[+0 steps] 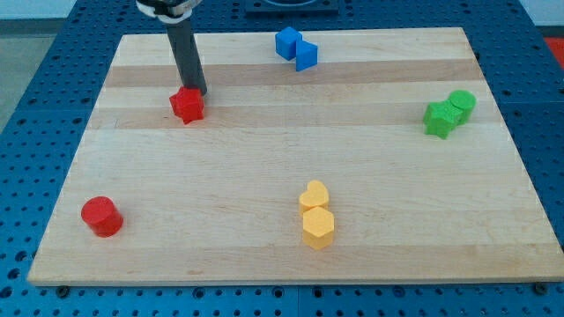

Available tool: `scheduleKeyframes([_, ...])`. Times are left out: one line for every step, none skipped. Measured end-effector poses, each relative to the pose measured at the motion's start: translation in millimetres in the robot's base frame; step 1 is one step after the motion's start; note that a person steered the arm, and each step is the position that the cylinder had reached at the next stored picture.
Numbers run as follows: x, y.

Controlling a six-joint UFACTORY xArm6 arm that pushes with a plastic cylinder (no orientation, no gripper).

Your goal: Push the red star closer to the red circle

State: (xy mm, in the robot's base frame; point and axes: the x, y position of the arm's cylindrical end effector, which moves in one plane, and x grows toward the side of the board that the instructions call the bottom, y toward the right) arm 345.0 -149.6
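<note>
One raised camera overlooks the whole board (282,255).

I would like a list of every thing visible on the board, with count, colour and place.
red star: one, red, upper left
red circle: one, red, lower left
blue blocks: two, blue, top centre, touching
green blocks: two, green, right side, touching
yellow blocks: two, yellow, bottom centre, touching
board: one, light wood, fills the view
my tip: one, dark rod, just above the red star, at its upper right edge

Pale smooth wooden board (264,167)
</note>
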Motion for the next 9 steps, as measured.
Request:
scheduleKeyframes([22.4,-0.1])
scheduleKeyframes([41.4,-2.9])
scheduleKeyframes([59.3,-8.2])
scheduleKeyframes([70.5,-28.9])
scheduleKeyframes([82.4,-51.2])
scheduleKeyframes([103.1,-61.8])
scheduleKeyframes([126.3,-66.9])
scheduleKeyframes([132.6,-66.9])
scheduleKeyframes([123.7,-62.5])
